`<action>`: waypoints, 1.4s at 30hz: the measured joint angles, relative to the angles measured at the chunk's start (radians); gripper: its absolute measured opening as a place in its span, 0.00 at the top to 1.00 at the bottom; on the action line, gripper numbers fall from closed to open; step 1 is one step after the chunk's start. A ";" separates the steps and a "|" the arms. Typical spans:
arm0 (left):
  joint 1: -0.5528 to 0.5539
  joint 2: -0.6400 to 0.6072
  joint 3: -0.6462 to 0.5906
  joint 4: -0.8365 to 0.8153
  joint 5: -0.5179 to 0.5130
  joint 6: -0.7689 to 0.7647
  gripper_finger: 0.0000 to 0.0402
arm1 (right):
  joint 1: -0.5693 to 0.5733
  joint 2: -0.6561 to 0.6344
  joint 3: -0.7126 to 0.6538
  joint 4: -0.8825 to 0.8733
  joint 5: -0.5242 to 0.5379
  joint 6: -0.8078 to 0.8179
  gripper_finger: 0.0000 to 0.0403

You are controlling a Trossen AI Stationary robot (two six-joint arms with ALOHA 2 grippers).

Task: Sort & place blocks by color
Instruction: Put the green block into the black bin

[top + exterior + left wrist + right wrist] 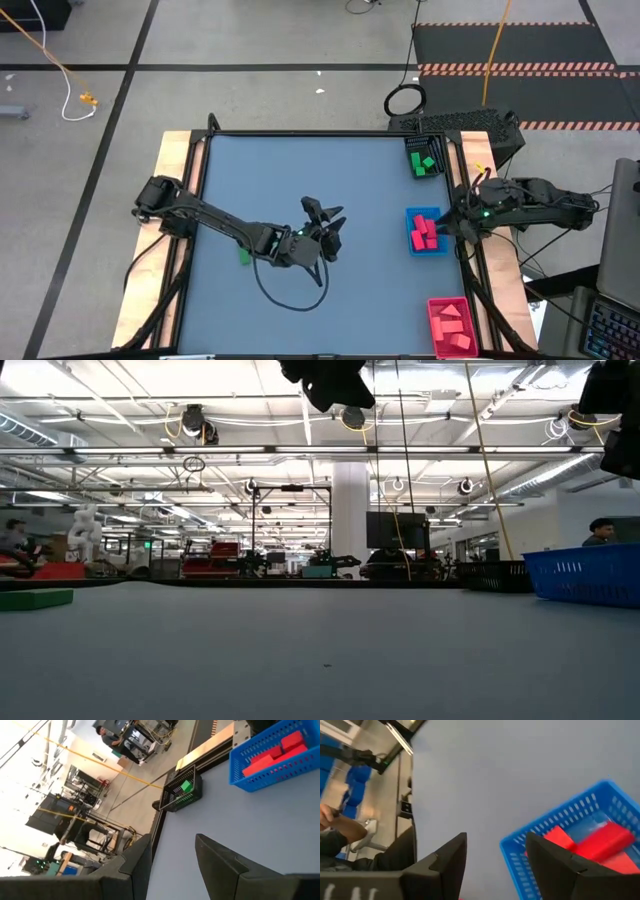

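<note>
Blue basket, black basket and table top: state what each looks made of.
Blue basket: probably moulded plastic, going by its even colour and slotted lattice walls. Black basket: thin open mesh, wire or plastic, cannot tell which. Table top: a smooth matte grey-blue sheet without seams; its material is not clear.

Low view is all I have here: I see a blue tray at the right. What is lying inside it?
Observer: Red blocks lie in the blue tray.
Operator: Where is the right gripper?
Observer: The right gripper is at that tray's edge nearest the right arm's base, open and empty.
Operator: And the green pieces?
Observer: Green blocks sit in the black tray, along the same table edge as the blue one.
</note>
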 joint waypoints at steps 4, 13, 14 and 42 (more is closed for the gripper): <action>-0.014 0.000 0.000 0.000 0.000 0.010 0.62 | 0.000 0.000 0.000 0.078 -0.002 -0.021 0.51; -0.028 -0.050 0.021 -0.146 0.012 -0.216 0.62 | 0.000 0.031 -0.158 0.688 -0.034 -0.091 0.51; -0.030 -0.066 0.019 -0.200 0.035 -0.279 0.62 | 0.000 0.052 -0.195 0.765 -0.054 -0.102 0.51; 0.022 -0.234 -0.121 -1.359 0.971 -1.698 0.62 | 0.086 0.779 -0.261 1.717 -0.060 -0.407 0.51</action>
